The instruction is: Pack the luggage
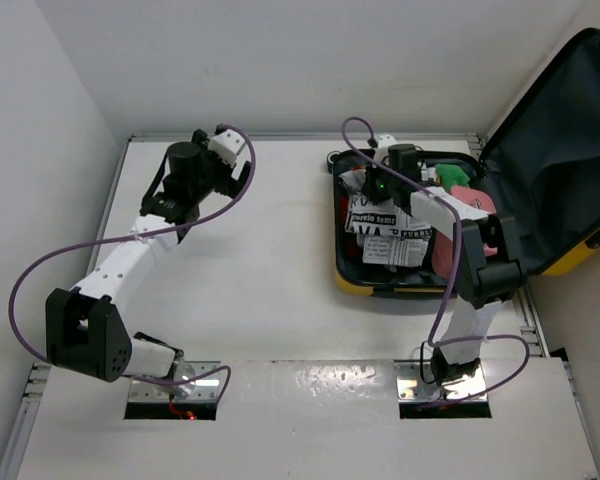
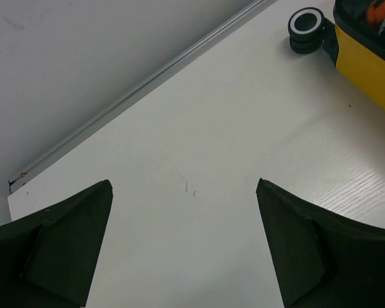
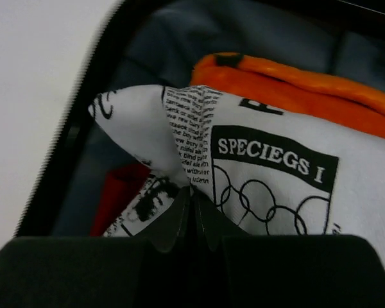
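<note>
Over at the right of the top view: the luggage [image 1: 552,140], lid thrown up, tray stuffed with clothes. Down inside, pinched tight in the right end effector [image 3: 192,200], a fold of white newsprint-patterned cloth [image 3: 276,173], just beside an orange bundle [image 3: 295,80]. Soft, light, floppy stuff, best taken by a bunched fold. As for the shell: glossy, stiff, probably slippery; better nudged at the lid edge than pinched. Upper left, over bare bench [image 2: 199,128], the left end effector [image 2: 183,250], spread wide, holding nothing. Depth of the pile: hard to judge. Lid top cut off by the frame. Red scrap [image 3: 119,192] underneath: unidentifiable.
</note>
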Action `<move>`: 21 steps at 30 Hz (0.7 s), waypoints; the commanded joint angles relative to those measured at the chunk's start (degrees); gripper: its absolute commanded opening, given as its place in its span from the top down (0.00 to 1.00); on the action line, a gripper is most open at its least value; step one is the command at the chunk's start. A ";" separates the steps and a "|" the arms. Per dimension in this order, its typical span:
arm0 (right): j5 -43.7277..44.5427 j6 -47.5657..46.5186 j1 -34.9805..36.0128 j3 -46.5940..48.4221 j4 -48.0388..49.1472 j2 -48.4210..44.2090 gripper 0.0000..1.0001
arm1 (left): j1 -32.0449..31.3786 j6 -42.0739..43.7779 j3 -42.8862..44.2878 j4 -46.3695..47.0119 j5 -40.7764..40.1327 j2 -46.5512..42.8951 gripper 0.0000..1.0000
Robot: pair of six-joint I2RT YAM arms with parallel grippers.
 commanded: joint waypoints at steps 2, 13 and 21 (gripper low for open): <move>9.83 -3.55 -6.29 -0.91 -4.62 0.00 0.94 | 0.57 -1.05 2.09 2.88 1.23 2.30 0.00; 4.22 -10.46 0.36 6.13 -12.72 10.37 0.61 | 0.57 -1.05 5.44 1.83 1.85 6.26 0.00; -0.17 -10.67 1.88 10.61 -17.29 5.21 0.33 | 0.05 -2.19 3.86 2.45 1.85 4.51 0.00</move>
